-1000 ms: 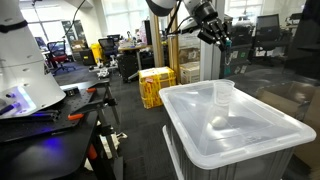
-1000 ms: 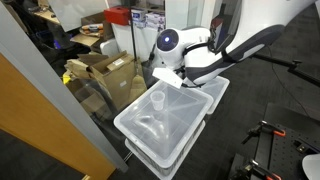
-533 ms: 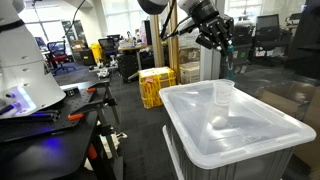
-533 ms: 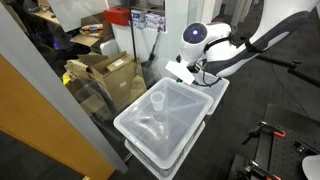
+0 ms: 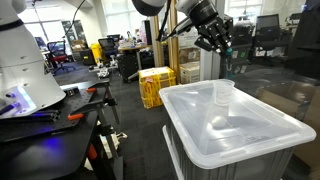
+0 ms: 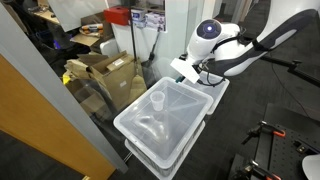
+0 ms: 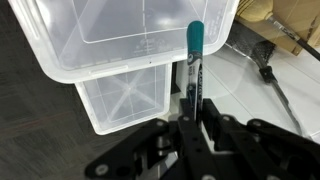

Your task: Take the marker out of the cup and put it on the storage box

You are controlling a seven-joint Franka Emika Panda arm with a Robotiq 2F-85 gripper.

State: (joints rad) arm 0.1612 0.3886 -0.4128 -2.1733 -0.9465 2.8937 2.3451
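Note:
My gripper (image 7: pixel 195 128) is shut on the teal-green marker (image 7: pixel 194 58), which sticks out straight from between the jaws. In exterior view 2 the gripper (image 5: pixel 222 42) (image 6: pixel 184 68) hangs in the air by the far edge of the storage box (image 5: pixel 262 133), above lid height. The marker tip (image 5: pixel 228 62) points down. The clear cup (image 5: pixel 224 93) stands upright and empty on the recessed lid; it also shows in an exterior view (image 6: pixel 157 101) on the box (image 6: pixel 176 126). In the wrist view the translucent box (image 7: pixel 95 48) lies at the upper left, partly behind the marker's teal end.
A second translucent bin (image 7: pixel 120 100) sits under the box. Yellow crates (image 5: pixel 156 85) stand on the floor behind. Cardboard boxes (image 6: pixel 105 72) lie beside the bins. A workbench with tools (image 5: pixel 50 112) is nearby. A dark long-handled tool shows against a pale surface.
The arm has carried the marker a little farther from the cup, sideways at about the same height. The cup and box have not moved.

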